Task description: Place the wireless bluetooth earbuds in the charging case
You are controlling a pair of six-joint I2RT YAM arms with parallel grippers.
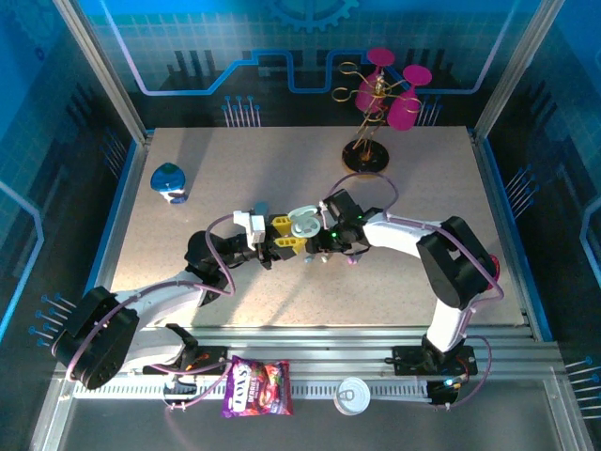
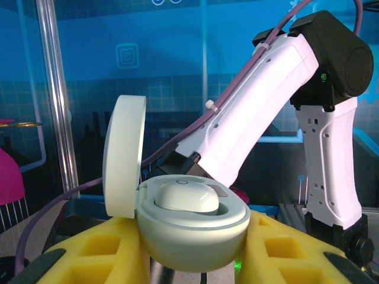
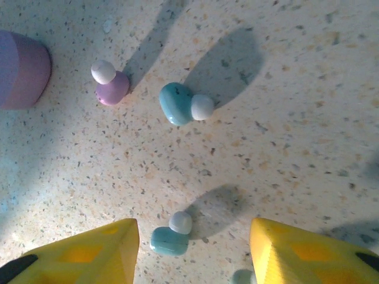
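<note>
four loose earbuds [image 3: 177, 105]; mint case [image 2: 190, 231] open

Lab cell: blue panels [image 1: 188, 47], aluminium rails [image 1: 329, 346].

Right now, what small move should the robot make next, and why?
Probably lower the right gripper straight down and close on the light blue earbud lying on the table between its open yellow fingers. That gripper is empty, and the left gripper holds the mint charging case with its lid open.

Blue circuit-print walls [image 1: 432, 38]; speckled beige tabletop [image 1: 244, 160] (hard shadows).
</note>
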